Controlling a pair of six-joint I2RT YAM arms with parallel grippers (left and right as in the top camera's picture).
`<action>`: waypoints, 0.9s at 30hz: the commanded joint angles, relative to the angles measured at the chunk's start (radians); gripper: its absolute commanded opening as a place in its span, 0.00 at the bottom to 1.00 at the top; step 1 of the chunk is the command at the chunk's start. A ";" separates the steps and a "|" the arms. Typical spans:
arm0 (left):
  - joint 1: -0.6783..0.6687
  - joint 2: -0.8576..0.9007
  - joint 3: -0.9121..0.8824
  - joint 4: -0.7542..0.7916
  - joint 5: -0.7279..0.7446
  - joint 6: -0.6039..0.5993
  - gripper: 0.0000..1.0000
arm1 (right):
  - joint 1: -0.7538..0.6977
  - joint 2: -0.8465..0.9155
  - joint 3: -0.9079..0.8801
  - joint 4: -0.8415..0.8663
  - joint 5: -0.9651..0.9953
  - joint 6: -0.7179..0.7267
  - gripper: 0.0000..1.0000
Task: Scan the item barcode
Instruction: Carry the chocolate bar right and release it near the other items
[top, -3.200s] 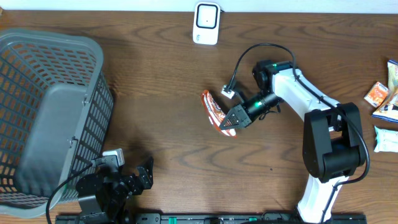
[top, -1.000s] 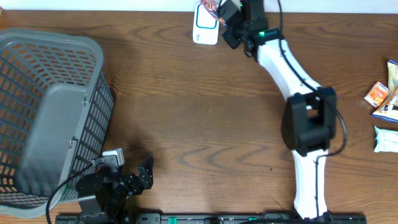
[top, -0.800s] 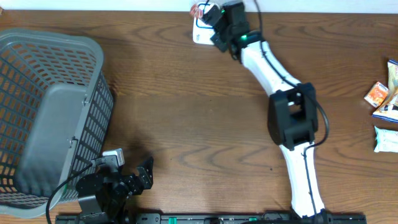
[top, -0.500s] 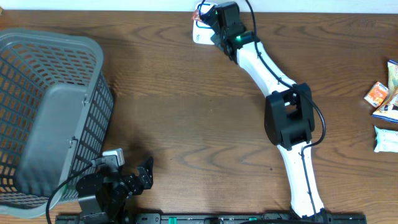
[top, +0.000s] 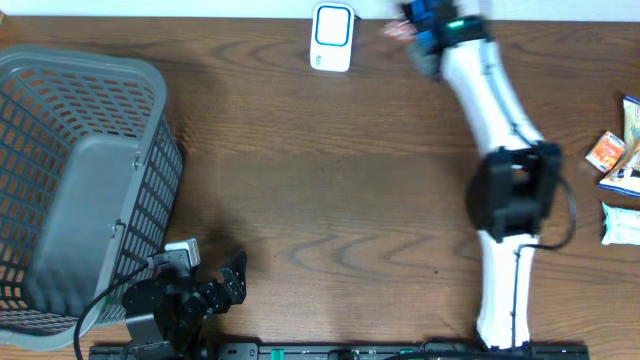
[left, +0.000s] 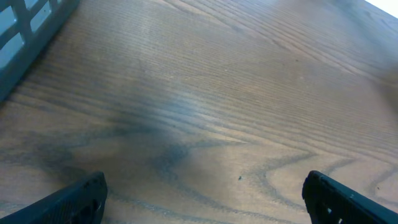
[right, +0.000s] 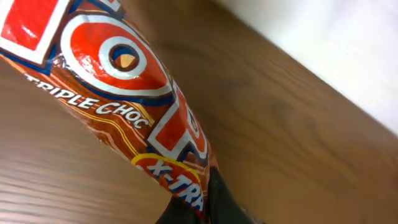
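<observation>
Desk (top: 300, 180): dark wood, wide. Grey basket (top: 160, 170) filled the left edge, apparently empty. Right arm (top: 495, 110) reached from the near edge up to the far edge, blurred in the overhead view. Left arm was parked at the near-left corner, left pincer (top: 235, 278) with fingers wide apart, nothing between them. White scanner (top: 332, 37) sat at the far edge, left of centre. Right pincer (top: 410, 27) was clamped on one end of the snack bar (right: 118, 87), a red and brown "Triple Choc" wrapper carried above the far edge, near the scanner but to its right, not over it. A few spare packets (top: 622, 150) lay along the right edge. Barcode not seen: the wrist view showed only the branded face, so the code probably lay on the other side. Judgement: the step in hand was carrying the already presented bar away to the right edge. To do it well, bring the bar clear of the scanner, over to the packets at the right edge, and let it go there.
</observation>
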 joint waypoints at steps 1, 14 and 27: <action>0.002 -0.002 -0.002 -0.003 -0.006 -0.002 0.98 | -0.152 -0.066 0.021 -0.050 0.027 0.129 0.01; 0.002 -0.002 -0.002 -0.003 -0.006 -0.001 0.98 | -0.488 -0.062 -0.251 -0.005 0.028 0.403 0.16; 0.002 -0.002 -0.002 -0.003 -0.006 -0.002 0.98 | -0.426 -0.275 -0.248 -0.032 -0.044 0.584 0.79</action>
